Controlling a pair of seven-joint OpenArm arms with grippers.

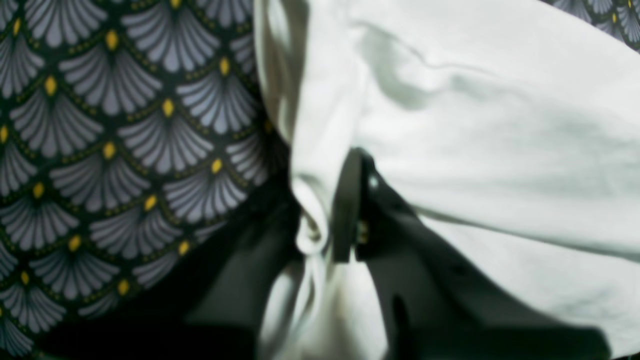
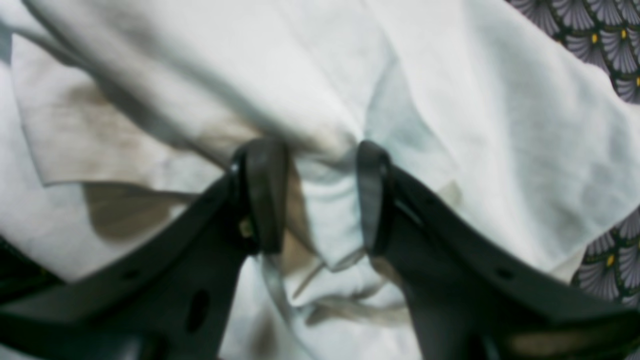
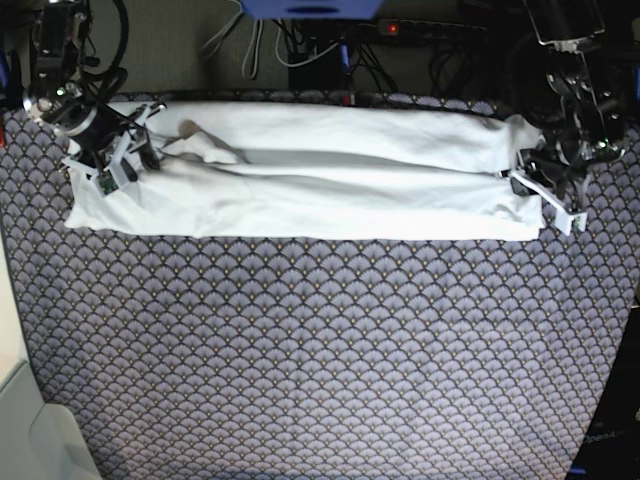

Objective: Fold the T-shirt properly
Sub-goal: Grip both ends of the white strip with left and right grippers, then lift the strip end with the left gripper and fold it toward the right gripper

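No readable writing or brand is showing anywhere. The T-shirt is lying as a long, narrow folded band across the far part of the bench, whose fan-patterned cloth is stretching bare toward the near edge. The left claw is sitting at the band's end on the base view's right, pinching a bunched edge of cloth between nearly closed jaws. The right claw is reaching down at the opposite end, jaws partly apart with a fold of fabric bunched between them.
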